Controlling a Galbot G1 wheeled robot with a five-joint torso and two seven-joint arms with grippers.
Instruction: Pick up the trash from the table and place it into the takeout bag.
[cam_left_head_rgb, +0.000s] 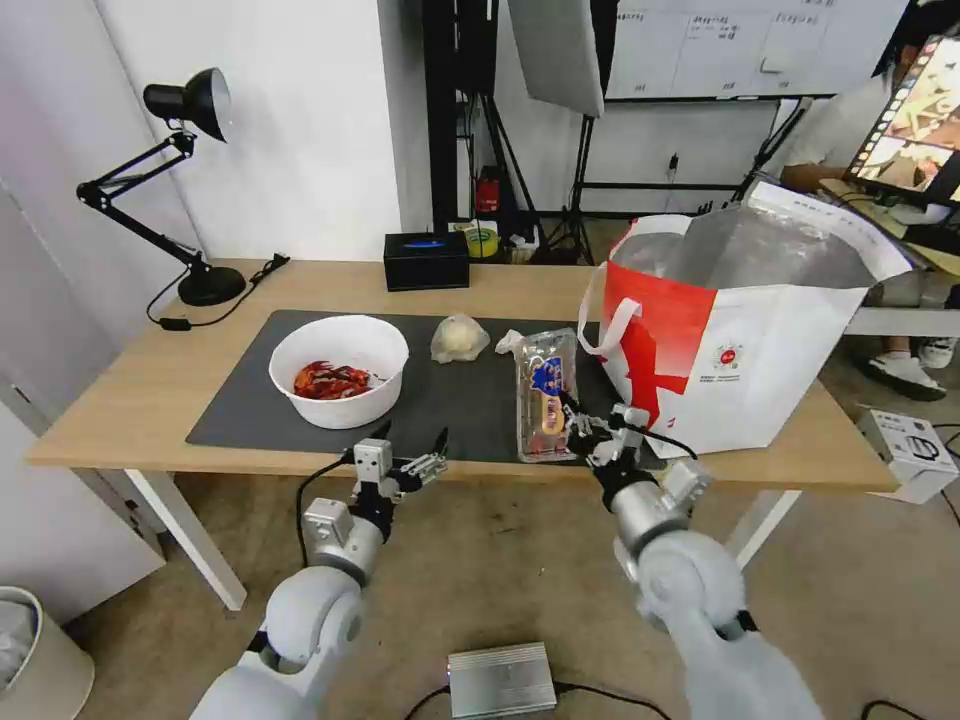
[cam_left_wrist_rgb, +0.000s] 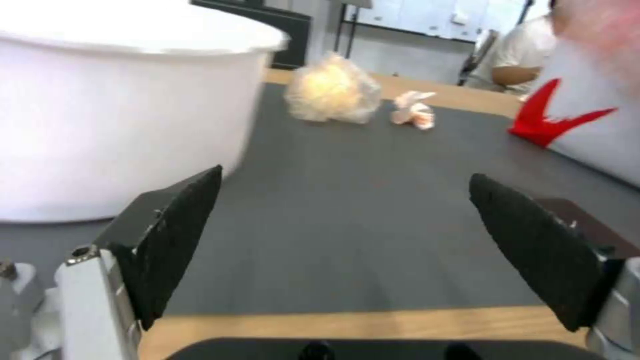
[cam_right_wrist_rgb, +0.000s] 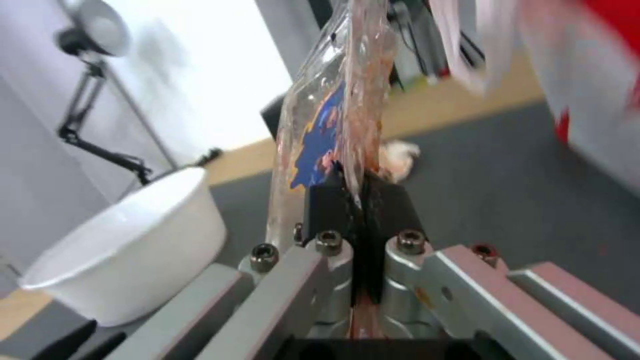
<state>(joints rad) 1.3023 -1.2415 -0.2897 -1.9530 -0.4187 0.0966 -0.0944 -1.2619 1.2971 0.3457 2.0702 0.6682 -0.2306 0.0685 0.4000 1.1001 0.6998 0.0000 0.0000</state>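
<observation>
My right gripper is shut on the right edge of the clear clamshell tray, at the front of the dark mat. The white and red takeout bag stands open just right of it. My left gripper hovers open at the table's front edge, holding nothing. Ahead of it are the white bowl of red shells, the plastic-wrapped lump and the crumpled tissue.
A black tissue box sits at the table's back edge and a black desk lamp at its far left. A small white box lies right of the table. On the floor are a silver unit and a bin.
</observation>
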